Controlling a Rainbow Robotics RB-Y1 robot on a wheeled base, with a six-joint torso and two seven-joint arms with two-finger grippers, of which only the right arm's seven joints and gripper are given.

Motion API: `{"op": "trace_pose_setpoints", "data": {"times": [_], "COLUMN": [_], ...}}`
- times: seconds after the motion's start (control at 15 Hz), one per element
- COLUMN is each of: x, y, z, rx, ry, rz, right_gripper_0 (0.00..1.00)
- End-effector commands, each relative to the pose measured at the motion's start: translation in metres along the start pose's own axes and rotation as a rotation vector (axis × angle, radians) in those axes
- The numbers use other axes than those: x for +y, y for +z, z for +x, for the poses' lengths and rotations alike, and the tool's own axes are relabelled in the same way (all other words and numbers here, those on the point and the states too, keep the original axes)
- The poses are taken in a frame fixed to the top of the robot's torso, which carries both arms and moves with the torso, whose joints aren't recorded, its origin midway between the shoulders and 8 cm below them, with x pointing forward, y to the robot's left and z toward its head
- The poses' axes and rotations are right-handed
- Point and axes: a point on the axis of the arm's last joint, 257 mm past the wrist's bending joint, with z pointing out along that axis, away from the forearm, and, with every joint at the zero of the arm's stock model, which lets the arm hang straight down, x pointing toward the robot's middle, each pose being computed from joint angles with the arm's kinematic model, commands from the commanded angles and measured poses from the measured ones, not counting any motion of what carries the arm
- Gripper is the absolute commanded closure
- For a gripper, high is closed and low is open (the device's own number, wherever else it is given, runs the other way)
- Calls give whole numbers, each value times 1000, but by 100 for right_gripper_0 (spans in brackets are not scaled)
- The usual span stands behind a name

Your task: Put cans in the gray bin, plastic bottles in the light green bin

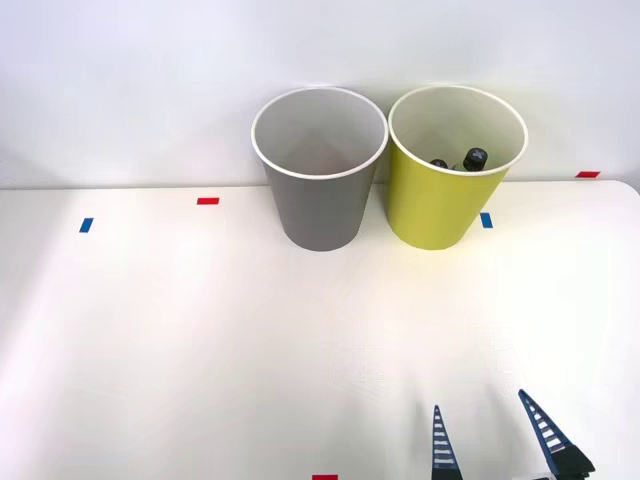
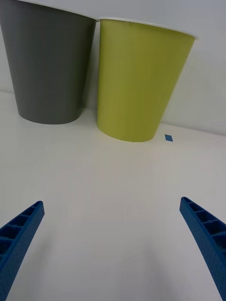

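Note:
The gray bin (image 1: 318, 170) (image 2: 49, 66) stands at the back of the white table, and what I see of its pale inside holds nothing. Beside it on the right stands the light green bin (image 1: 452, 175) (image 2: 139, 80), with the black caps of the plastic bottles (image 1: 470, 159) showing inside. The cans are out of view. My right gripper (image 1: 485, 430) (image 2: 110, 244) hovers low near the table's front edge, well in front of the light green bin, open with nothing between its blue ribbed fingers (image 2: 19, 235).
Small tape marks lie on the table: blue (image 1: 86, 225) and red (image 1: 207, 201) at the left, blue (image 1: 486, 220) by the green bin, red (image 1: 587, 174) at the far right, red (image 1: 324, 477) at the front edge. A white wall rises behind the bins.

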Motion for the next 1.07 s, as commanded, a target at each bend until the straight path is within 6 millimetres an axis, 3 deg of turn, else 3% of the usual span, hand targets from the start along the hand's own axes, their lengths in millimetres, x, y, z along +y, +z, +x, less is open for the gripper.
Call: {"op": "trace_pose_setpoints", "data": {"times": [0.07,1.07], "x": [0,0], "y": [0,0], "z": [0,0], "rx": [0,0], "ry": [0,0], "rz": [0,0], "right_gripper_0": [0,0]}}
